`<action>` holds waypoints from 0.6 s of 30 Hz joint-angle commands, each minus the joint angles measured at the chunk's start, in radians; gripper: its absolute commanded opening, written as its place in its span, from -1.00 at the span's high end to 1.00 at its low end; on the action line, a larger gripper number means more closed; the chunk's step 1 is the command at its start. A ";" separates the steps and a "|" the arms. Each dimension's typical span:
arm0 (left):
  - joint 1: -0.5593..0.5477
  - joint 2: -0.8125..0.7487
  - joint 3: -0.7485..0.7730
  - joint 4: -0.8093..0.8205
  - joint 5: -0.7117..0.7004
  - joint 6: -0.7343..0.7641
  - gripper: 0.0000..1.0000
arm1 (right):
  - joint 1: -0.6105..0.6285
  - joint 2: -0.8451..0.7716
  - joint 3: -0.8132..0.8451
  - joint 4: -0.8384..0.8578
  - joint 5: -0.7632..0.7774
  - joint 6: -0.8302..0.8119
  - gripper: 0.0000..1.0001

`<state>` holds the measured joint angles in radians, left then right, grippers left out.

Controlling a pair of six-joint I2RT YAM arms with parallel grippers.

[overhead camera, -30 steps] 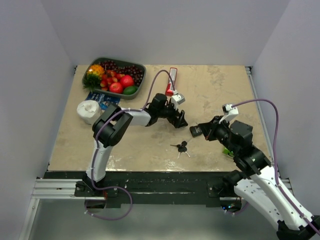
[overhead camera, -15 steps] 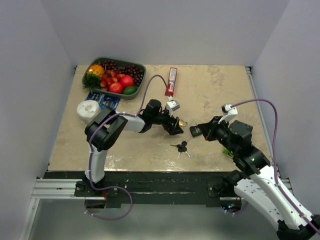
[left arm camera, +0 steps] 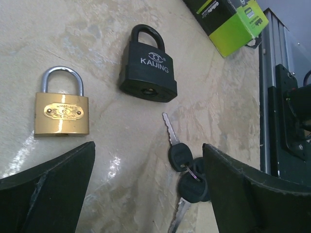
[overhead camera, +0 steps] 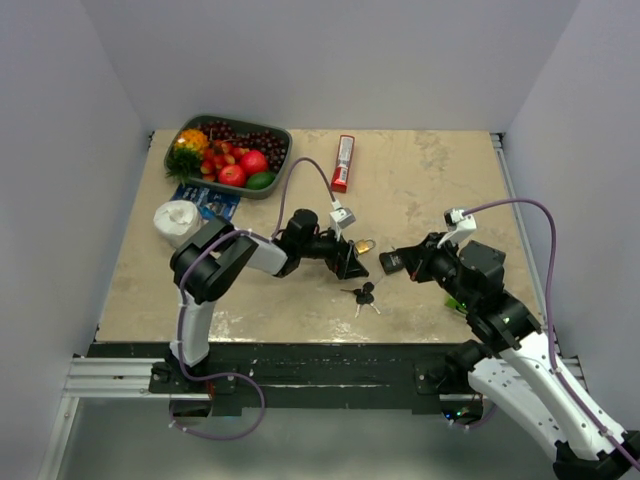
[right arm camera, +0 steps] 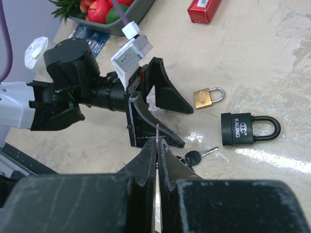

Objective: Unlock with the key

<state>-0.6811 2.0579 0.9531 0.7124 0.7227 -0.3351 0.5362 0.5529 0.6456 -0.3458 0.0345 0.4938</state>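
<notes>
The key bunch (overhead camera: 363,295), with black heads and silver blades on a ring, lies on the table in front of both padlocks. In the left wrist view the keys (left arm camera: 187,167) lie just inside my right fingertip (left arm camera: 243,194). My left gripper (overhead camera: 350,262) is open and low over the table (left arm camera: 146,194). The brass padlock (left arm camera: 61,114) and the black padlock (left arm camera: 148,73) lie ahead of it. My right gripper (overhead camera: 412,262) is shut (right arm camera: 158,145) and hovers above the keys (right arm camera: 197,156). A thin sliver shows between its tips. The black padlock (right arm camera: 245,128) lies to its left.
A green tray of fruit (overhead camera: 228,150) stands at the back left. A red box (overhead camera: 345,162) lies at the back middle. A white roll (overhead camera: 178,220) and a blue packet (overhead camera: 205,200) are on the left. A green-and-black box (left arm camera: 228,22) lies near the right arm.
My left gripper has swung from near the red box toward the front, stopping open by the keys. The brass padlock has come into view. The right arm has not moved.
</notes>
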 commanded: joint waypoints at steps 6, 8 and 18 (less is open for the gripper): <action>-0.006 -0.183 0.025 -0.121 -0.161 0.094 -0.91 | 0.001 -0.042 0.009 -0.010 0.018 0.006 1.00; -0.011 -0.208 0.045 -0.186 -0.268 0.139 -0.91 | 0.001 -0.044 0.008 -0.010 0.018 0.008 1.00; -0.011 -0.088 0.249 -0.462 -0.344 0.390 -0.93 | 0.002 -0.045 0.003 -0.005 0.015 0.008 1.00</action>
<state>-0.6884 1.9205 1.1332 0.3511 0.3985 -0.0826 0.5362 0.5419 0.6456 -0.3527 0.0353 0.4938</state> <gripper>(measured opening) 0.958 0.012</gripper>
